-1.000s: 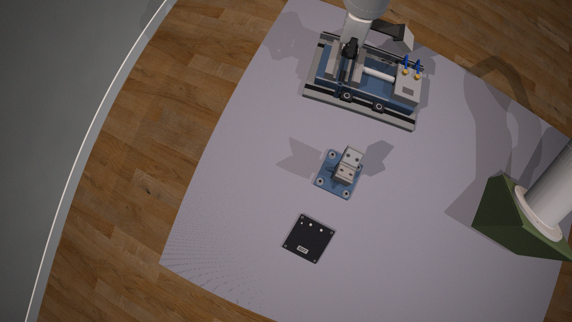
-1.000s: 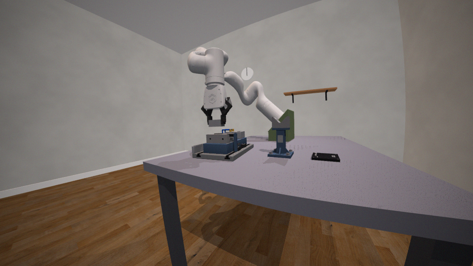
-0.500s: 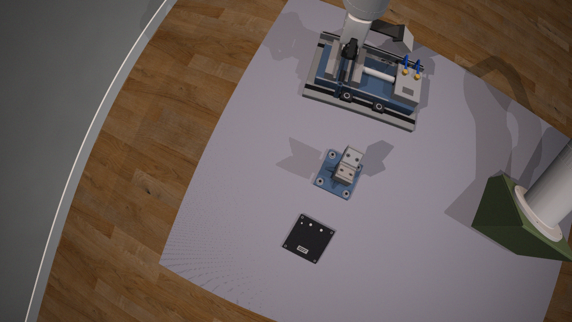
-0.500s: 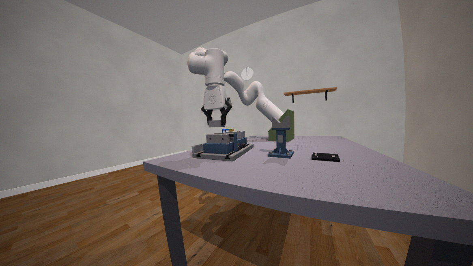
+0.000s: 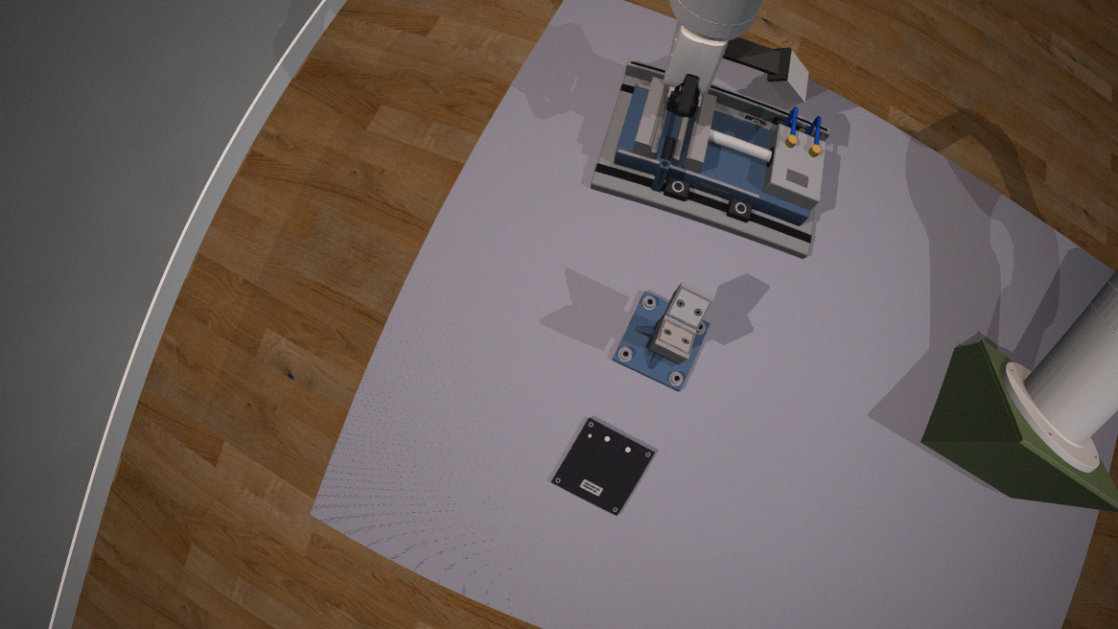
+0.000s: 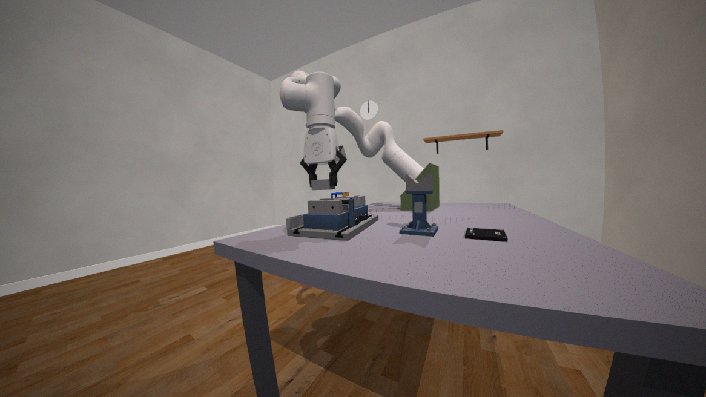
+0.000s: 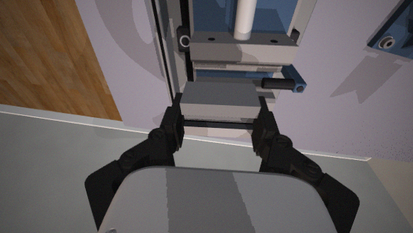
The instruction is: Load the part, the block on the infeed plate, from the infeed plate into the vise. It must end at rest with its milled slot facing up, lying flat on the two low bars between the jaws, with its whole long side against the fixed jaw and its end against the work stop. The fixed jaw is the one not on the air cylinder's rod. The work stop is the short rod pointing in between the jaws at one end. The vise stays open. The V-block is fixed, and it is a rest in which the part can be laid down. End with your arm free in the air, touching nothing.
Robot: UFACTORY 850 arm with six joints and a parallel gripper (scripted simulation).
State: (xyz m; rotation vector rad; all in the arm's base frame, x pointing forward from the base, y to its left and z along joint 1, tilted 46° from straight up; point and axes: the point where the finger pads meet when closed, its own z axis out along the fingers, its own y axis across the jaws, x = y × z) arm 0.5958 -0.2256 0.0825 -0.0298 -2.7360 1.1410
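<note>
Part (image 7: pixel 219 99), a grey block, sits clamped between the two black fingers of the claw (image 6: pixel 323 180), which grips it across its ends so the long sides stay free to meet the jaw faces. It hangs in the air with nothing under it but the gap. I cannot tell from these views whether the milled slot faces up.

Directly below the claw lies the vise (image 6: pixel 331 217), its jaws standing apart, so the block looks lined up to be lowered between them. Just past the block in the wrist view, the dark work stop (image 7: pixel 278 84) points into the gap from one end. Beyond that stands the moving jaw on the white cylinder rod (image 7: pixel 244 18).

Farther off on the table (image 6: pixel 493 276) stand the V-block (image 5: pixel 682 324) and, beyond it, the black infeed plate (image 5: pixel 603 465), with no block on either.
</note>
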